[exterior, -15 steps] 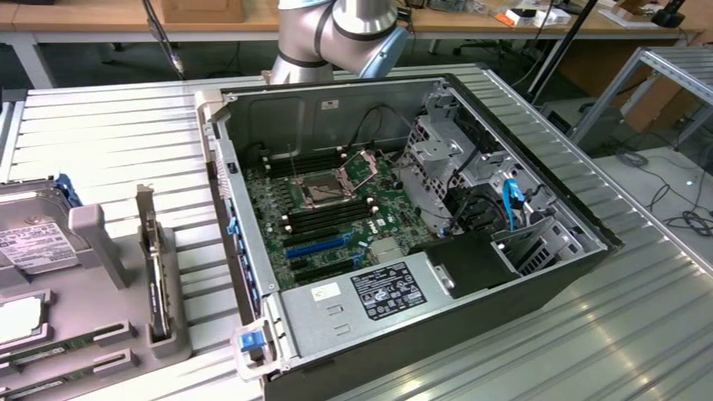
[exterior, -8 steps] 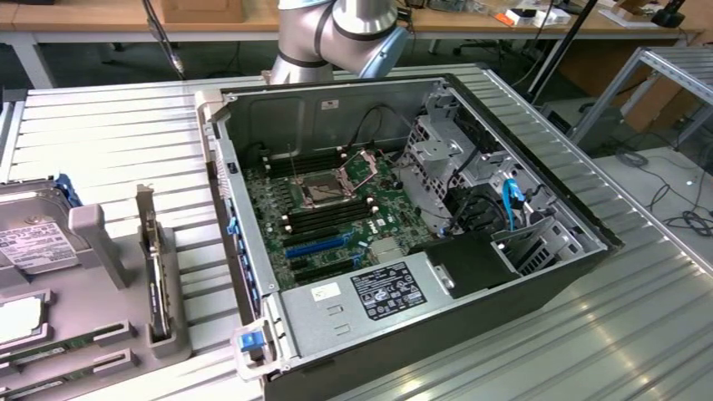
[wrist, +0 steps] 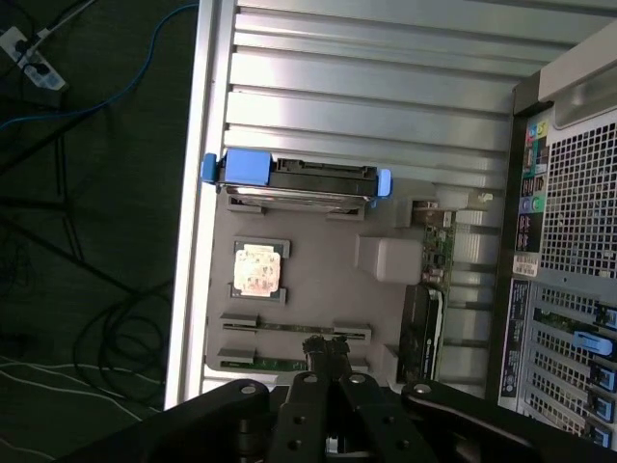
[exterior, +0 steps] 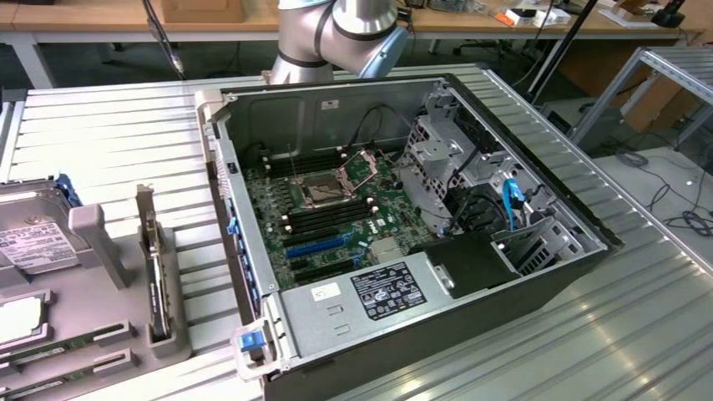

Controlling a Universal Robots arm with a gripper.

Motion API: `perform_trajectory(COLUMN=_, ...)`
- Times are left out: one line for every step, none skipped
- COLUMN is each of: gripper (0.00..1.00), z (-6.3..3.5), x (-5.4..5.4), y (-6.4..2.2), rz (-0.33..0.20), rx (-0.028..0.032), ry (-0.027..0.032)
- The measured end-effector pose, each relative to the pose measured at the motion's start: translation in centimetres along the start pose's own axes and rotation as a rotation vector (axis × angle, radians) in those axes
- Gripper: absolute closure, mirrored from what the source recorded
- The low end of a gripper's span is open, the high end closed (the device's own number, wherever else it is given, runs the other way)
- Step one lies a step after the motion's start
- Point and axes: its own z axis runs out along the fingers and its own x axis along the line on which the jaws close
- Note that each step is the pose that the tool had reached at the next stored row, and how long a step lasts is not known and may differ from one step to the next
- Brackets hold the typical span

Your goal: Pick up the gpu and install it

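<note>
Looks like the pick-up step, with nothing grasped yet. Hovers over the grey tray [wrist: 318, 289] at the edge of the metal table [exterior: 112, 134], with the gripper [wrist: 328, 347] pinched shut and empty. Finds the gpu [wrist: 258, 364] seated in a slot along the tray's rim, near the gripper but apart from it. Probably calls for parting the jaws and squaring them across the thin board first. Leaves the open computer case [exterior: 334, 92] beside the tray without it.
</note>
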Motion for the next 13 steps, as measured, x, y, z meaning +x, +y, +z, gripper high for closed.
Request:
perform_trajectory(gripper=0.90, z=0.00, x=0.0, y=0.00, rz=0.000, rx=0.0000, ry=0.0000)
perform_trajectory(gripper=0.90, z=0.00, x=0.0, y=0.00, rz=0.000, rx=0.0000, ry=-0.0001)
perform_trajectory(gripper=0.90, z=0.00, x=0.0, y=0.00, rz=0.000, rx=0.0000, ry=0.0000)
perform_trajectory(gripper=0.90, z=0.00, x=0.0, y=0.00, rz=0.000, rx=0.0000, ry=0.0000)
perform_trajectory(gripper=0.90, z=0.00, x=0.0, y=0.00, rz=0.000, rx=0.0000, ry=0.0000)
perform_trajectory(gripper=0.90, z=0.00, x=0.0, y=0.00, rz=0.000, rx=0.0000, ry=0.0000)
perform_trajectory(gripper=0.90, z=0.00, x=0.0, y=0.00, rz=0.000, rx=0.0000, ry=0.0000)
perform_trajectory(gripper=0.90, z=0.07, x=0.0, y=0.00, rz=0.000, rx=0.0000, ry=0.0000)
perform_trajectory(gripper=0.90, z=0.23, x=0.0, y=-0.01, rz=0.000, rx=0.0000, ry=0.0001)
perform_trajectory(gripper=0.90, z=0.54, x=0.0, y=-0.03, rz=0.000, rx=0.0000, ry=0.0000)
perform_trajectory(gripper=0.90, z=0.85, x=0.0, y=-0.05, rz=0.000, rx=0.0000, ry=0.0000)
perform_trajectory(gripper=0.90, z=1.14, x=0.0, y=-0.09, rz=0.000, rx=-0.0001, ry=-0.0001)
perform_trajectory(gripper=0.90, z=1.47, x=0.0, y=-0.14, rz=0.000, rx=0.0000, ry=0.0000)
